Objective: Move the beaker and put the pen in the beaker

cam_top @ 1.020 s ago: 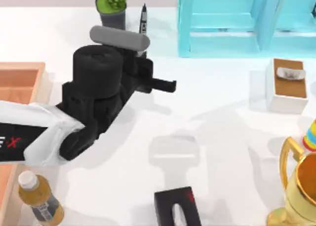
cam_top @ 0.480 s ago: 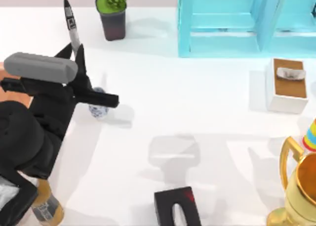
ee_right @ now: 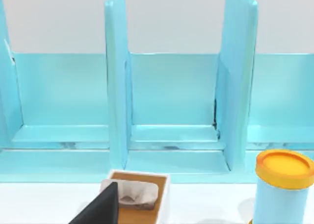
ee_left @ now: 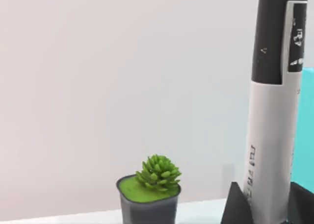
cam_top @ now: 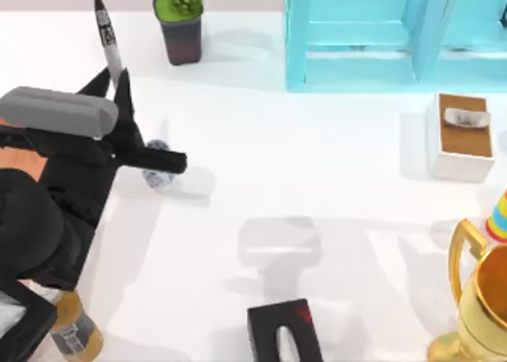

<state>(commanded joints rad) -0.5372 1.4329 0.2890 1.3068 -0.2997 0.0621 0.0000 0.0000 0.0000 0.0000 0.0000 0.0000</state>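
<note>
My left gripper (cam_top: 113,85) is shut on the pen (cam_top: 107,37), a slim black marker with a white labelled band, held upright at the table's far left. The left wrist view has the pen (ee_left: 272,111) rising between the dark fingertips (ee_left: 235,207). The beaker (cam_top: 157,178), a small white cup with blue pattern, stands on the table just right of the gripper, partly hidden under the arm's black body. The pen is up above and to the rear-left of the beaker. My right gripper (cam_top: 281,338) is parked out of the top view.
A dark plant pot (cam_top: 181,29) stands at the back, right of the pen. A blue shelf unit (cam_top: 380,37) fills the back right. A tissue box (cam_top: 462,136), a gold trophy (cam_top: 475,299) and an amber bottle (cam_top: 71,330) ring the table.
The left arm has swung from beside the plant pot to the far left, carrying the pen upright. The beaker, hidden under the arm before, now shows. The right arm is still.
</note>
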